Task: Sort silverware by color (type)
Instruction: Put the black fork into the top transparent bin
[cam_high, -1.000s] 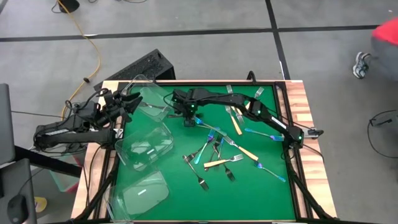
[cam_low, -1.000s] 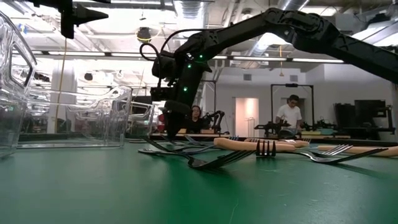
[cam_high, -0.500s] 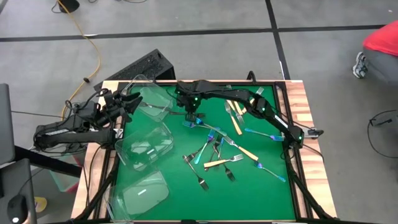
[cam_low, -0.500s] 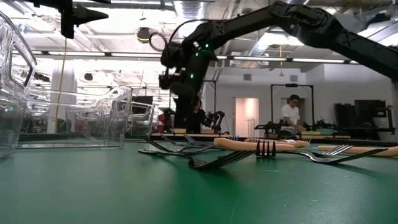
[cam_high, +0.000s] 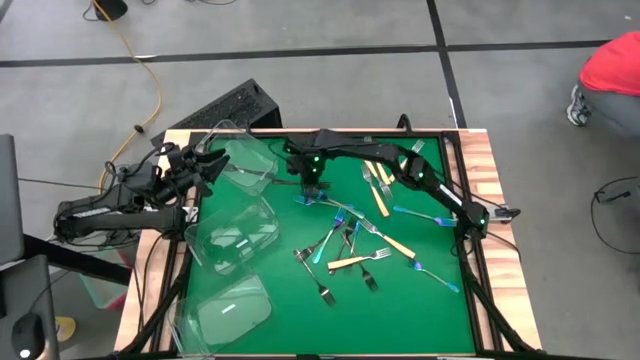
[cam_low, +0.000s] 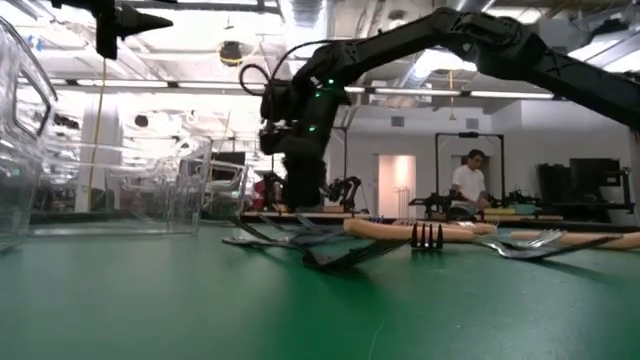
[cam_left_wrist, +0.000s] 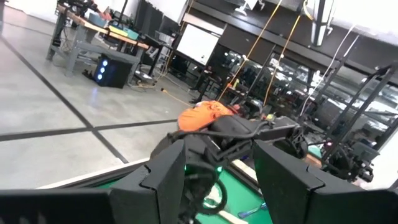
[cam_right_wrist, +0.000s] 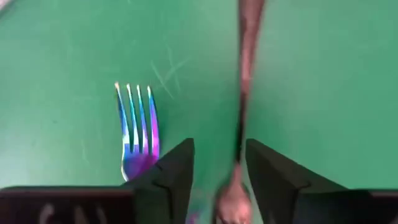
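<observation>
Right gripper (cam_high: 312, 190) low over the mat's far side, fingers parted with nothing held; a blue fork (cam_right_wrist: 138, 134) lies on the mat just beside them, a dark utensil between them, likely the pick target. Other forks (cam_high: 350, 245) scattered mid-mat. Left gripper (cam_high: 205, 165) waits open above the tubs (cam_high: 235, 235), nothing held.

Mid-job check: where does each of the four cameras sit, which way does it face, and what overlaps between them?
High: overhead, straight down; both arms, forks, tubs.
Low: table height, facing the room; right arm over forks.
Left wrist: at the table's left edge, facing across; own fingers, right arm beyond.
Right wrist: faces down at mat; own fingers, blue fork.
Shared: high and right wrist both show the right hand over the blue fork.
</observation>
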